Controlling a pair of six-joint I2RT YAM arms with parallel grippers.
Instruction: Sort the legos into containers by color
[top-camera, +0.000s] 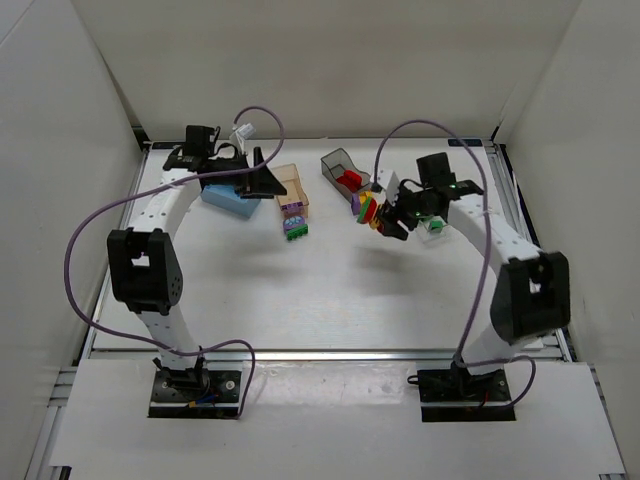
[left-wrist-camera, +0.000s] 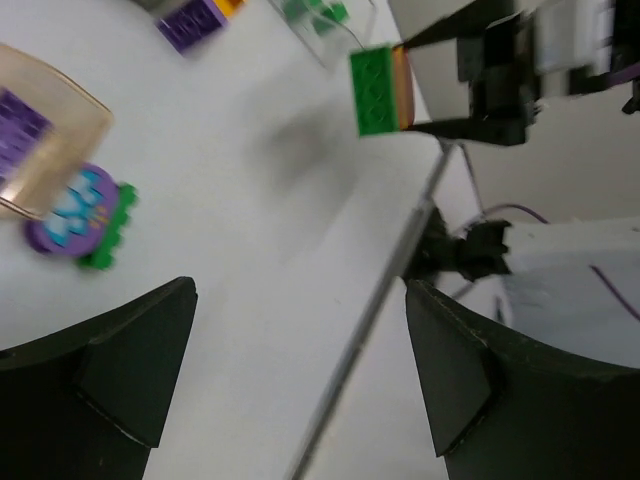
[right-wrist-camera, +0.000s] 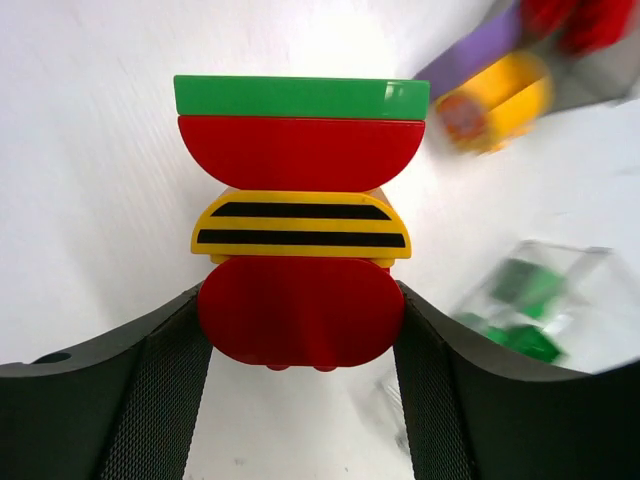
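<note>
My right gripper is shut on the bottom red brick of a lego clump: green on top, then red, a yellow piece with black stripes, and red. The top view shows this gripper carrying the clump between the dark grey bin and the clear bin. My left gripper is open and empty above the light blue bin and the tan bin. A purple and green lego lies on the table in front of the tan bin. The left wrist view shows it beside the tan bin.
A red lego lies in the dark grey bin. Green legos lie in the clear bin. A purple and yellow clump lies on the table by the dark bin. A purple brick is in the tan bin. White walls surround the table.
</note>
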